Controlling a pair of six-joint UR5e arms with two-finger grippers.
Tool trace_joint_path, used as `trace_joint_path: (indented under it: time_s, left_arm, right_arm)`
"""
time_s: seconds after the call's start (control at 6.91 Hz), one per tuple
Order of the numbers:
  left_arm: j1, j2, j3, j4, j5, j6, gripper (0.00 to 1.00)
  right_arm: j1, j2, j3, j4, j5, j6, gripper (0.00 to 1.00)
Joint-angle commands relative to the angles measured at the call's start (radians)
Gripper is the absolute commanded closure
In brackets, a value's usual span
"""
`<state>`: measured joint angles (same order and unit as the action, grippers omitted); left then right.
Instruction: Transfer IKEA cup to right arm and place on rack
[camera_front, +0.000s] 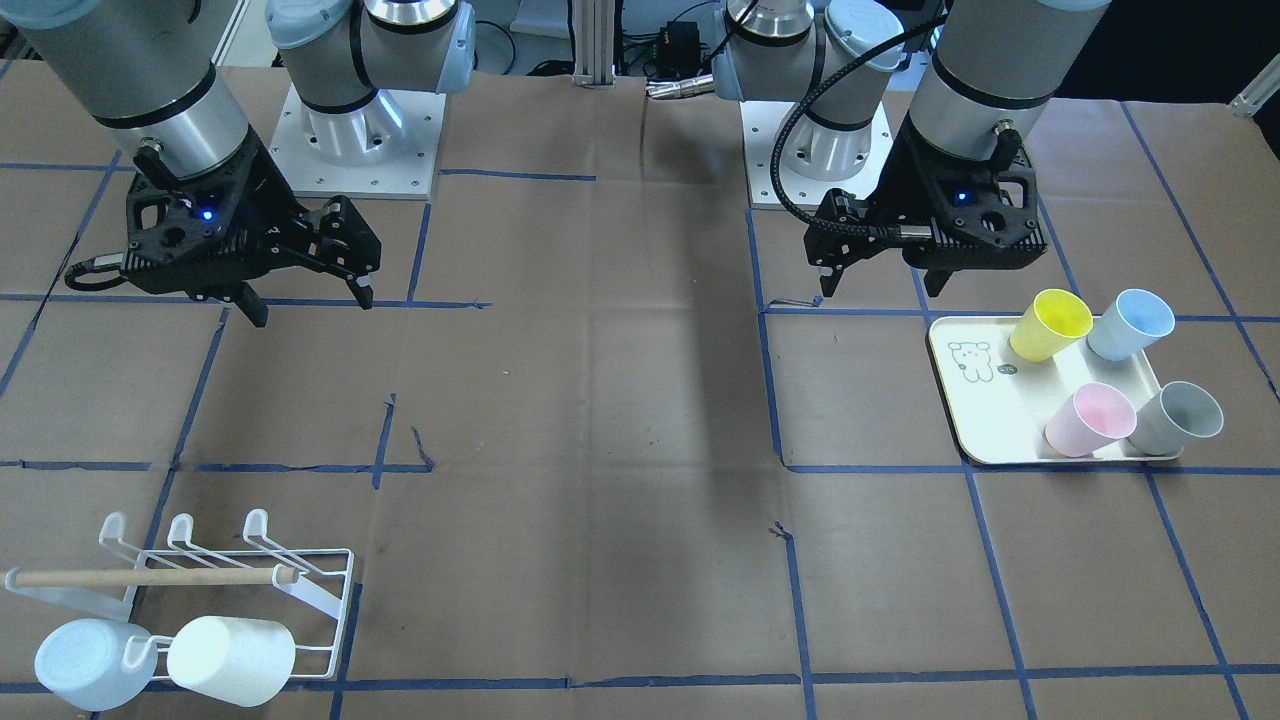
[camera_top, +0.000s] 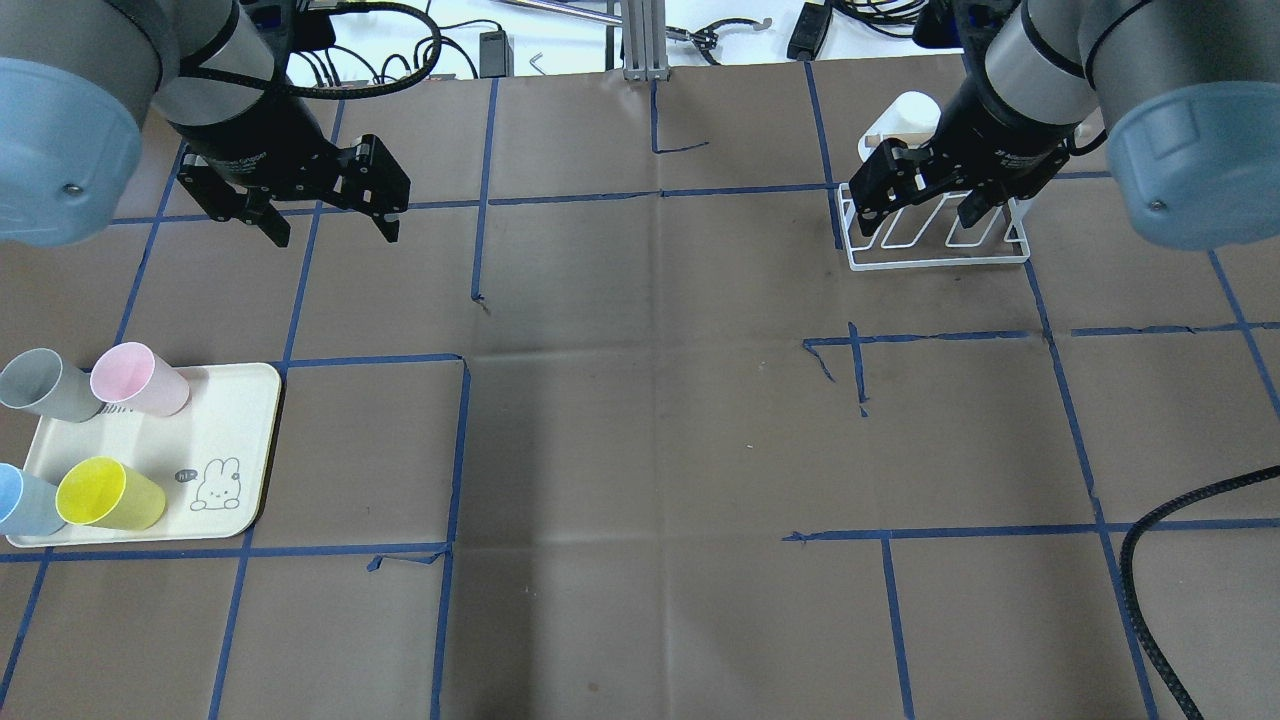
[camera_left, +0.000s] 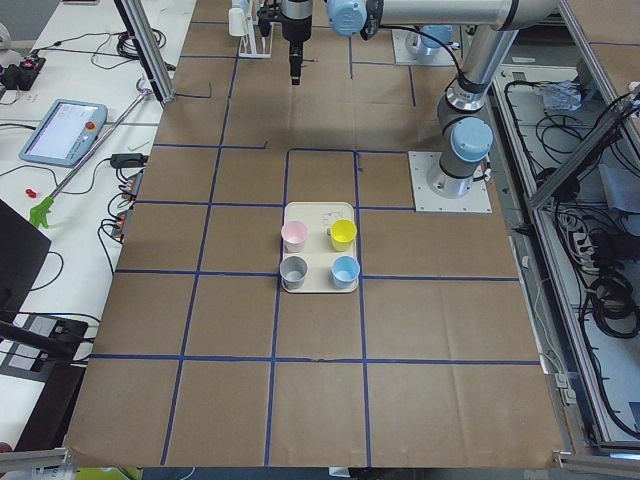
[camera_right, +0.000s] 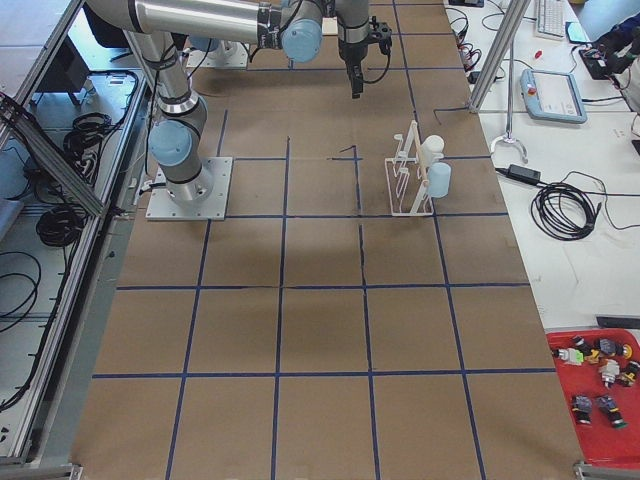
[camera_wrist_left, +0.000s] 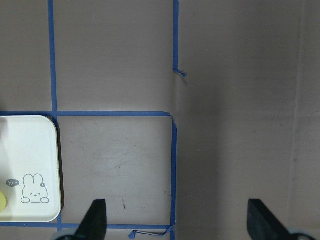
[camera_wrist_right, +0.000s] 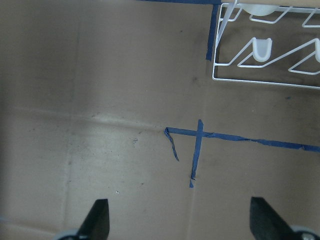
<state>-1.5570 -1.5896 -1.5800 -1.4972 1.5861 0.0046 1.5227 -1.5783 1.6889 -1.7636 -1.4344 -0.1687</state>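
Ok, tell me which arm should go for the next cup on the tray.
Left. The left gripper hangs open and empty on the tray's side of the table, nearest the four cups. The right gripper, also open, hovers by the rack on the opposite side, placed to receive.

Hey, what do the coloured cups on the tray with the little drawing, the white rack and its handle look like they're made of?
Pastel tapered cups: probably matte plastic, going by the flat, opaque colour, thin rims and lack of shine. White wire rack: likely coated metal wire, with thin, evenly bent loops. Its pale dowel handle: looks like unfinished wood, tan and dull.
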Motion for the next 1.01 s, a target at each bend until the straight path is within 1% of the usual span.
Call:
trace_joint_path:
  time_s: [0.0, 0.14, 0.43, 0.58, 0.87]
  left_arm:
    - [0.000, 0.000, 0.000, 0.000, 0.000, 0.000, 0.00]
    - [0.000, 0.000, 0.000, 0.000, 0.000, 0.000, 0.00]
    - [0.000, 0.000, 0.000, 0.000, 0.000, 0.000, 0.00]
    - [0.000, 0.000, 0.000, 0.000, 0.000, 0.000, 0.00]
    - [0.000, 0.000, 0.000, 0.000, 0.000, 0.000, 0.00]
  right_arm:
    - [0.017, -0.040, 0.000, 0.067, -0.040, 0.011, 0.00]
    - [0.071, -0.046, 0.000, 0.093, -0.102, 0.077, 0.00]
    - [0.071, -0.046, 0.000, 0.093, -0.103, 0.078, 0.00]
    - [0.085, -0.049, 0.003, 0.098, -0.141, 0.148, 0.00]
    - [0.108, -0.049, 0.000, 0.101, -0.139, 0.167, 0.00]
